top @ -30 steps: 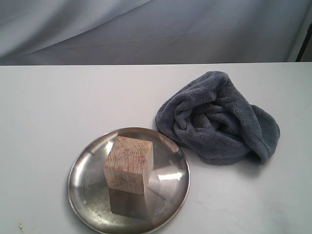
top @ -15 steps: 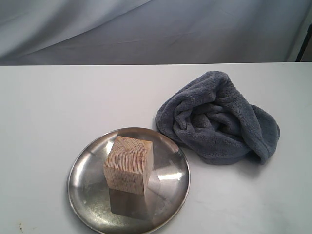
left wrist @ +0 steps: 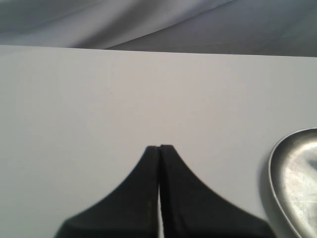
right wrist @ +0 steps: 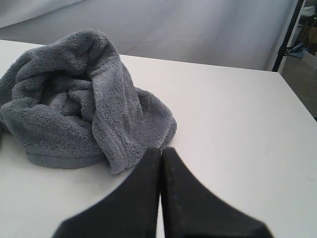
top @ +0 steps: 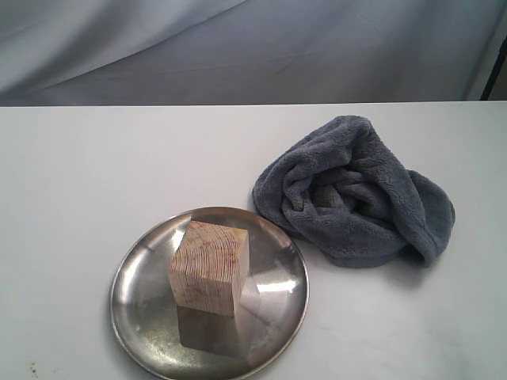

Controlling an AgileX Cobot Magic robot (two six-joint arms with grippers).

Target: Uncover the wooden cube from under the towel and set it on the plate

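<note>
On the tabletop [top: 79,174] nothing had moved in the last second; the job looked done.
The left end effector [left wrist: 159,147] was closed and empty, near the rim of the plate [left wrist: 294,168]; the wooden cube [top: 209,267] sat upright on the plate, uncovered; the towel [top: 352,194] lay bunched just beside the plate; the right end effector [right wrist: 161,148] was closed and empty near the towel. No brand, label or writing could be read.

The pale wooden cube [top: 209,268] stands upright on the shiny steel plate [top: 139,317]; the crumpled grey-blue towel [top: 354,191] lies just beside the plate.
</note>
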